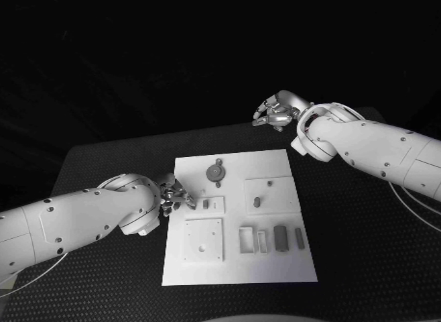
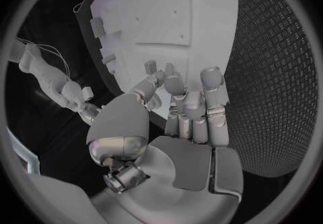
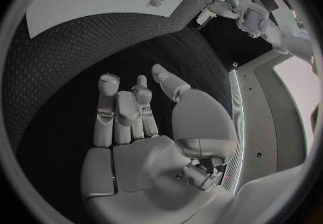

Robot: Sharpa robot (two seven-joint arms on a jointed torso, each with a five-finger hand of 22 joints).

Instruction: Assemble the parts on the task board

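Working at the left edge of the flat white rectangular task board [image 1: 235,221], we have our left hand [image 1: 176,196] with its fingers drawn close over a small grey upright peg part [image 1: 209,204] that stands in the board just beside them; whether the fingertips [image 2: 175,85] actually pinch it or only touch it, we cannot tell. Our right hand [image 1: 275,113] hangs beyond the board's far edge, well apart from it, fingers loosely spread and holding nothing. Other grey block parts [image 1: 279,237] lie toward the board's near right, and a round grey disc part [image 1: 215,173] sits toward its far side. To do this step well, we judge that we should settle the fingertips squarely on the peg, keep it upright, press straight down rather than sideways, and keep the palm from brushing the board's edge.
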